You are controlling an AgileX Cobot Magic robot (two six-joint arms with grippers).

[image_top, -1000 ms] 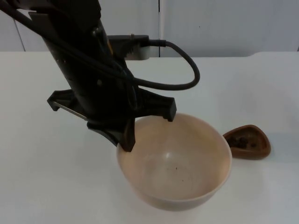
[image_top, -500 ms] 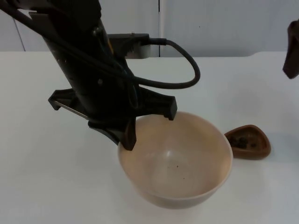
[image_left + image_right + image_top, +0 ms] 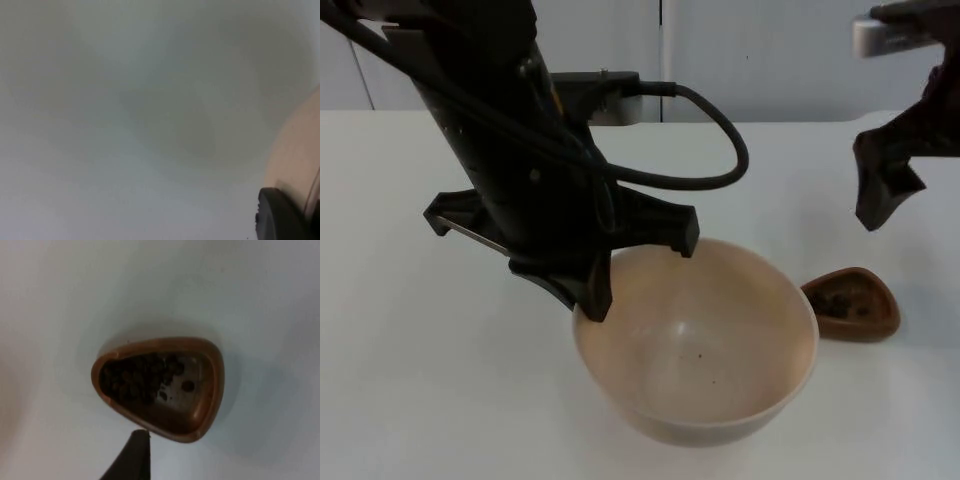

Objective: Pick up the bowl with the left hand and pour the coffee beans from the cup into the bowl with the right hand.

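Left tool (image 3: 620, 275) clamps the bowl (image 3: 695, 345) by its rim. Right tool (image 3: 885, 200) hovers above the cup (image 3: 850, 304) of coffee beans (image 3: 140, 377) on the worktop (image 3: 420, 380); it's parted.

One bowl (image 3: 695, 345), one cup (image 3: 850, 304) (beans inside), two arms.

A smooth white matte tabletop (image 3: 410, 400) spreads across the whole foreground of the top view and runs back to a pale grey partition wall (image 3: 770, 60) that closes the scene behind it. A thin dark vertical seam (image 3: 661, 55) splits that wall into panels, and a second, slanting seam (image 3: 360, 75) shows farther over at the side. The light is soft and even, leaving only faint blurred shadows on the tabletop. In both wrist views the same white surface appears plain and unmarked.
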